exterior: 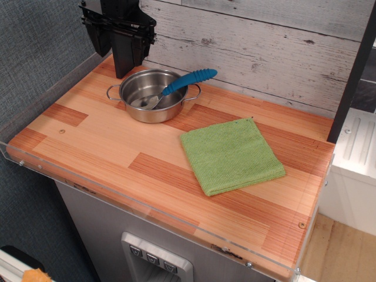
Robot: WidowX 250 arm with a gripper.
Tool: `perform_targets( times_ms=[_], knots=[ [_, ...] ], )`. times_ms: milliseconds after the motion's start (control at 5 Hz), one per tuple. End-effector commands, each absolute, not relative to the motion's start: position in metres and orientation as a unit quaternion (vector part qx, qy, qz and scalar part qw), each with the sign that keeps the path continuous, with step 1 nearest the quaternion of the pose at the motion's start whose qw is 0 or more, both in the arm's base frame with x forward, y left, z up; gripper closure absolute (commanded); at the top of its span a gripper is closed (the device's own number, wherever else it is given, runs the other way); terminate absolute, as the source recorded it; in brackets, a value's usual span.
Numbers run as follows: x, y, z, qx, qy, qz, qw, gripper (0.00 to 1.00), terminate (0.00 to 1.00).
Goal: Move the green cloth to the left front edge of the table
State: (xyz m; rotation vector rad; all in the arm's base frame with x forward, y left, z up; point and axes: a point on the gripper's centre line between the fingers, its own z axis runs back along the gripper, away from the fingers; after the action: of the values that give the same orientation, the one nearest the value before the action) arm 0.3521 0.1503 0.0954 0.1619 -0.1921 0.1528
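The green cloth [231, 155] lies flat on the right half of the table [106, 147], close to the right edge. It is lime green, fuzzy and roughly square. My gripper [124, 66] is black and hangs at the back left corner, just behind the steel pot, far from the cloth. Its fingers point down and hold nothing that I can see. The jaws are open.
A steel pot [154, 95] with two handles stands at the back left, holding a spoon with a blue handle [189, 80]. A clear acrylic rim [147, 211] runs along the table's front and left edges. A grey plank wall [264, 47] stands behind.
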Motion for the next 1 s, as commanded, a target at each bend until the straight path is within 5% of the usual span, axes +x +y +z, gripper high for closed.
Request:
perform_targets(
  times_ms=[0, 400, 800],
  knots=[
    [0.352, 0.150, 0.095, 0.081, -0.096, 0.076, 0.989, 0.00, 0.00],
    [0.334, 0.115, 0.108, 0.098, -0.114, 0.130, 0.980, 0.00, 0.00],
    [0.321, 0.039, 0.104, 0.067, -0.084, 0.152, 0.983, 0.00, 0.00]
  ],
)
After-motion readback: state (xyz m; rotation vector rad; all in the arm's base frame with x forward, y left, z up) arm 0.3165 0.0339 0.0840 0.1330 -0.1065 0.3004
